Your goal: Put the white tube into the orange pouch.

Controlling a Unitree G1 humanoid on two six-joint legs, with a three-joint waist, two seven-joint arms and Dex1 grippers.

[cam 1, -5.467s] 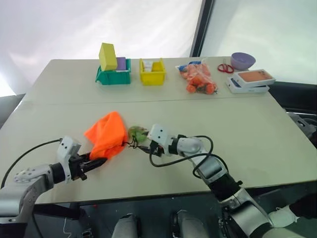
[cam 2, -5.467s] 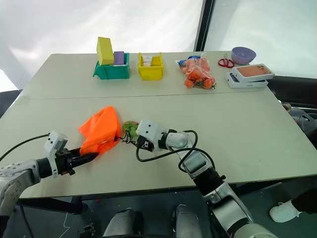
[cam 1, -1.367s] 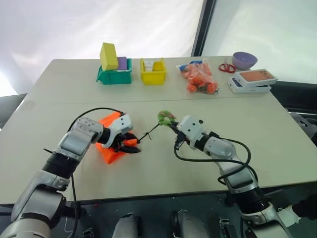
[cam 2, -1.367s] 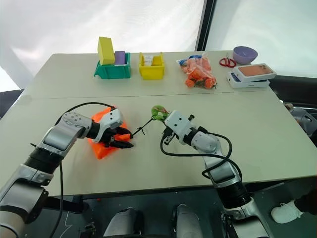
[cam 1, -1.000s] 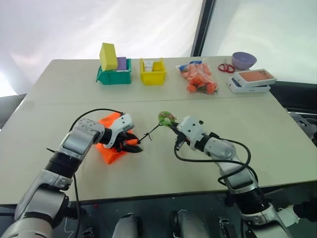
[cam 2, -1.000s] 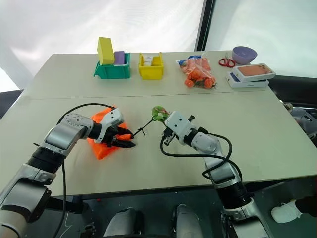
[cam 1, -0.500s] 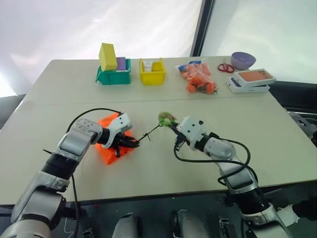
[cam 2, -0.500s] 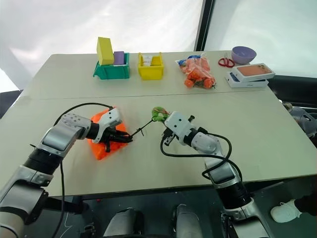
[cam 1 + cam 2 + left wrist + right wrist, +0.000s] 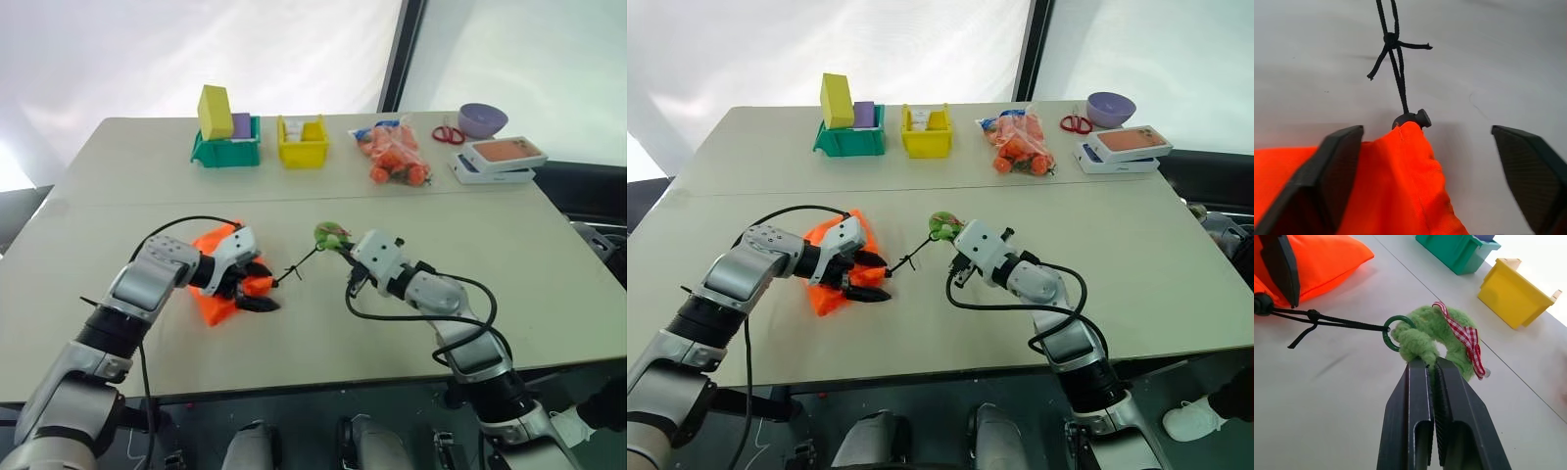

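Left eye view: the orange pouch (image 9: 217, 279) lies on the table (image 9: 323, 323), in front of the robot and toward its left. The left tool (image 9: 257, 290) stands wide open at the pouch's gathered mouth, one finger on each side of the fabric, gripping nothing. A black cord (image 9: 299, 264) runs taut from the pouch's cord stopper (image 9: 1411, 119) to a fuzzy green tag (image 9: 1442, 340) with a red checked ribbon. The right tool (image 9: 1431, 366) is pinched tight on that tag, holding it above the table. The white tube cannot be made out; whether it sits inside the pouch cannot be told.
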